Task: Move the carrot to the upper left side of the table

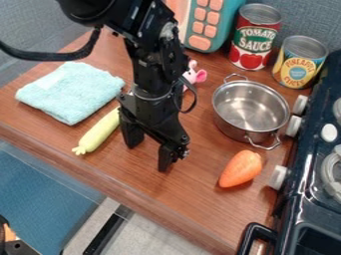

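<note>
- Currently, in the camera view, the black two-finger pincer is held wide over the brown wooden table.
- The orange tapered carrot is seen on the table, near the round silver metal pot.

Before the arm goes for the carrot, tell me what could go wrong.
The carrot lies near the steel pot and a white stove knob, so the claw could bump either. The carrot's rounded, tapering body might roll or slip when pinched. The light blue towel takes up much of the upper left, so the carrot could land on it.
</note>
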You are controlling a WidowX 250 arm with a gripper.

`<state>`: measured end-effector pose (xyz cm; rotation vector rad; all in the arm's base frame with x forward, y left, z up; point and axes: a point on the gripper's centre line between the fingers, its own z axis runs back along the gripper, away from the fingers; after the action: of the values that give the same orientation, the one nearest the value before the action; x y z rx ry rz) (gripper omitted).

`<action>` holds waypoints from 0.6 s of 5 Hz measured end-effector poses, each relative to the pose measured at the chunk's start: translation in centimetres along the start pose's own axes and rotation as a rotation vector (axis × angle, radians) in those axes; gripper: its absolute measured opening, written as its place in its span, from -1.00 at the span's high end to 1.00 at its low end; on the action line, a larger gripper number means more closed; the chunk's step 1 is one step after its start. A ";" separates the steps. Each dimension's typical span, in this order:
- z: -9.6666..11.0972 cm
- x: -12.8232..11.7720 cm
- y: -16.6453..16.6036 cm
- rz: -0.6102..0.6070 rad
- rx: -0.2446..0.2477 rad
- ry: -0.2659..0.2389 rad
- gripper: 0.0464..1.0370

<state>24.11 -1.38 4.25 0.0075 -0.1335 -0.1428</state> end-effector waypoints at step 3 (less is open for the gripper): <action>1.9 -0.4 -1.6 -0.100 -0.025 0.011 -0.92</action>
<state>23.20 -2.86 6.04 -0.0104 -0.1201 -0.2446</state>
